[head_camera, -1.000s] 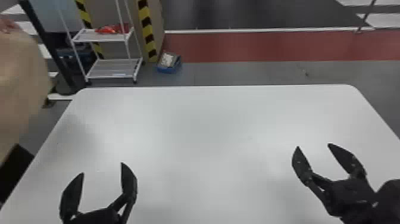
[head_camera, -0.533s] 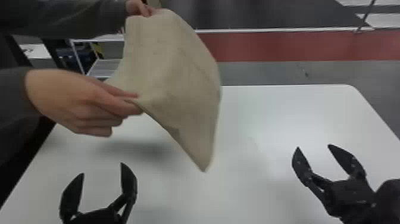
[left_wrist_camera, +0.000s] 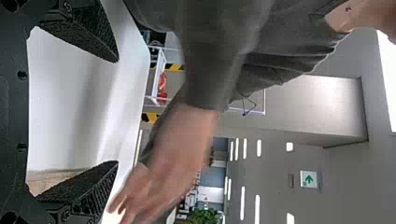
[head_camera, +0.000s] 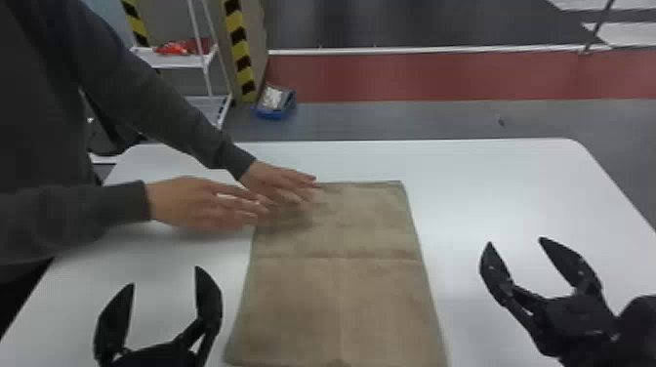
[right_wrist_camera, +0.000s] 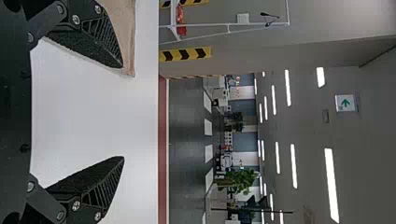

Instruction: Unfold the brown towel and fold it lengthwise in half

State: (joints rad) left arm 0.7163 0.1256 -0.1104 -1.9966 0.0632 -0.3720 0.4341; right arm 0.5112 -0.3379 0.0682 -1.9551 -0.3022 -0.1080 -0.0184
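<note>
1 brown towel, lower centre: I expect soft, light; pinch along long edges. Left gripper, right gripper: spread.

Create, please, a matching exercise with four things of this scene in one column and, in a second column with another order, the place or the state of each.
Column 1
1. Brown towel
2. Left end effector
3. Right end effector
4. Blue container

Column 2
A. Open, to the right of the towel
B. On the grey floor beyond the white table
C. Open, to the left of the towel
D. Spread out on the white table

Right pairs: 1-D, 2-C, 3-A, 4-B
</note>
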